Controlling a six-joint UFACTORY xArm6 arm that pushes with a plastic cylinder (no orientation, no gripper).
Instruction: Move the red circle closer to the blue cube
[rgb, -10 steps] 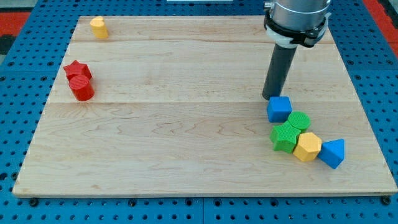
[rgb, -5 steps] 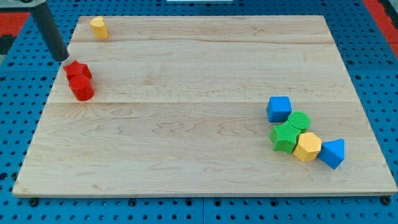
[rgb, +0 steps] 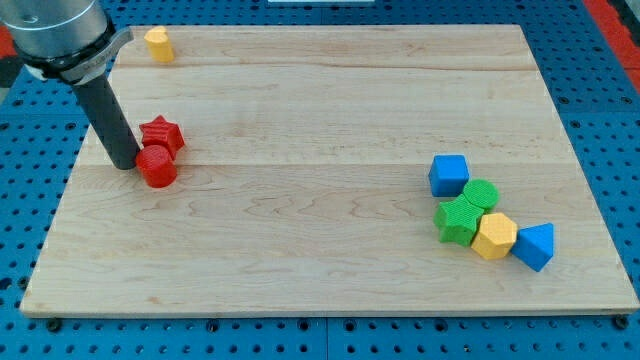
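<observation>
The red circle (rgb: 157, 167) lies on the wooden board's left part, touching the red star (rgb: 161, 134) just above it. My tip (rgb: 126, 164) stands right against the red circle's left side. The blue cube (rgb: 449, 175) sits far to the view's right, at the top of a cluster of blocks.
Below the blue cube lie a green circle (rgb: 481, 194), a green block (rgb: 458, 221), a yellow hexagon (rgb: 494, 237) and a blue triangular block (rgb: 535, 246). A yellow block (rgb: 157, 43) sits at the board's top left corner. The board's left edge (rgb: 62, 190) is close to my tip.
My tip went from beside the blue cube to the board's far left, then came down and right. The red circle and red star have slid to the right and slightly down.
</observation>
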